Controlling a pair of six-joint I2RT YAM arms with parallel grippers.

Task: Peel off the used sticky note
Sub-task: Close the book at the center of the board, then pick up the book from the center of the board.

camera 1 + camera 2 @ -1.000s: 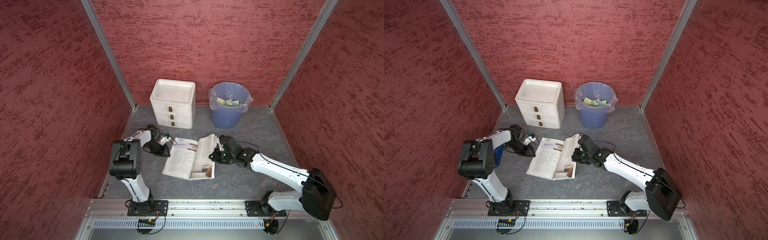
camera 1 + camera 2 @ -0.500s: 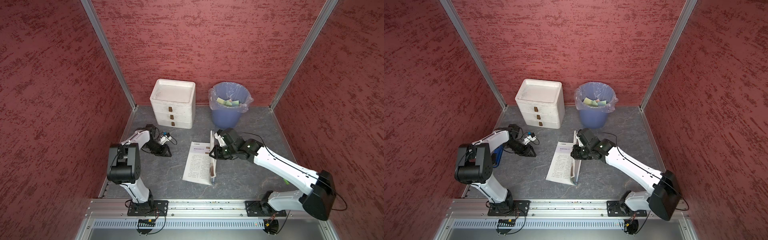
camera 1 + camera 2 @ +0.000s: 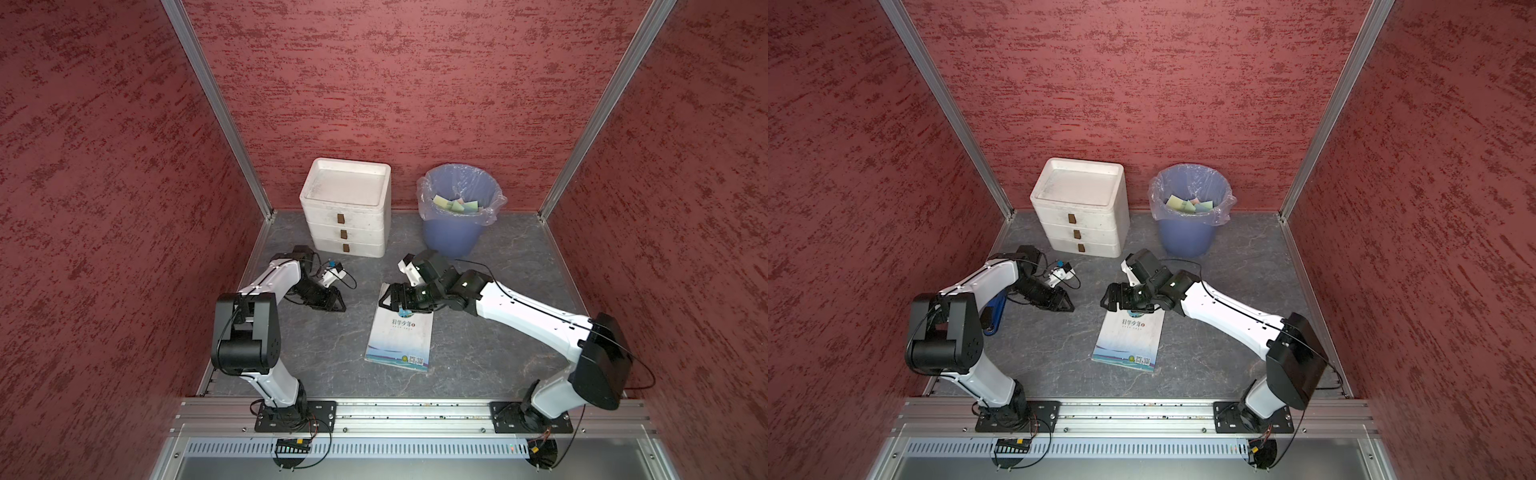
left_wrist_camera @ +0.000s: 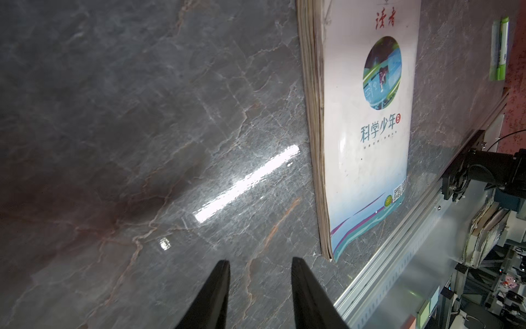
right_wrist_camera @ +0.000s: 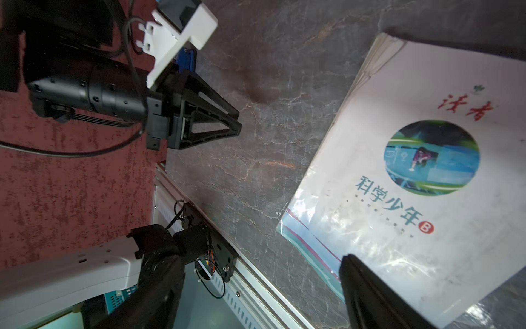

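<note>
A closed magazine (image 3: 399,336) lies cover-up near the middle of the grey tabletop (image 3: 478,365), with the right arm's fingers (image 5: 367,290) spread wide and empty over its far end. The left arm's fingers (image 4: 215,296) stand slightly parted, holding nothing, low over bare stone between the magazine and the left edge. Coloured sticky notes (image 3: 455,204) lie in the lined blue bin (image 3: 451,241) at the far edge, beside a white drawer unit (image 3: 345,216); whether one sits inside the magazine cannot be told.

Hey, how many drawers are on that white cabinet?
3, stacked in the white cabinet against the back wall: top drawer, middle drawer, bottom drawer. None appear hidden.
</note>
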